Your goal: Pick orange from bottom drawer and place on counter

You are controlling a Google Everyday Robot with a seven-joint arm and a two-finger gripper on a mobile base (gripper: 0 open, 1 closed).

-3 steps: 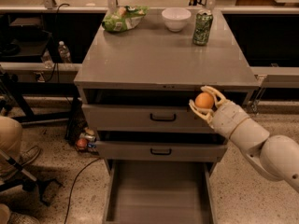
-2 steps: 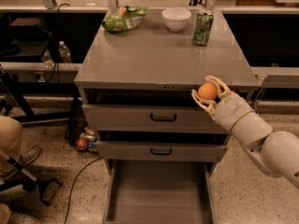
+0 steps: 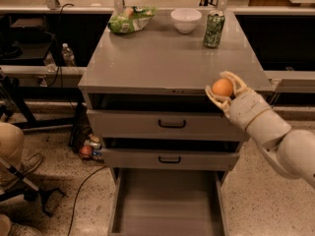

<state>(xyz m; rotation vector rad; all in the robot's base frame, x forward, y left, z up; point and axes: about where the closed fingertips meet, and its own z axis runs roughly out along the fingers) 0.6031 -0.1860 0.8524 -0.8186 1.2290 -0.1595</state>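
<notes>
The orange (image 3: 222, 87) is small, round and pale orange. My gripper (image 3: 224, 88) is shut on it, with its white fingers (image 3: 214, 99) curled around it. It holds the orange at the front right edge of the grey counter (image 3: 162, 63), level with the counter top. The bottom drawer (image 3: 166, 200) is pulled open below, its flat grey floor bare. My white arm reaches in from the lower right.
On the counter's back stand a green chip bag (image 3: 130, 18), a white bowl (image 3: 186, 19) and a green can (image 3: 214, 28). The two upper drawers (image 3: 170, 124) with black handles are slightly open. Bottles stand on a ledge and a red thing (image 3: 86, 151) lies on the floor at left, beside a person's leg (image 3: 10, 146).
My gripper has risen with the orange from the top drawer's front up to the counter's front edge.
</notes>
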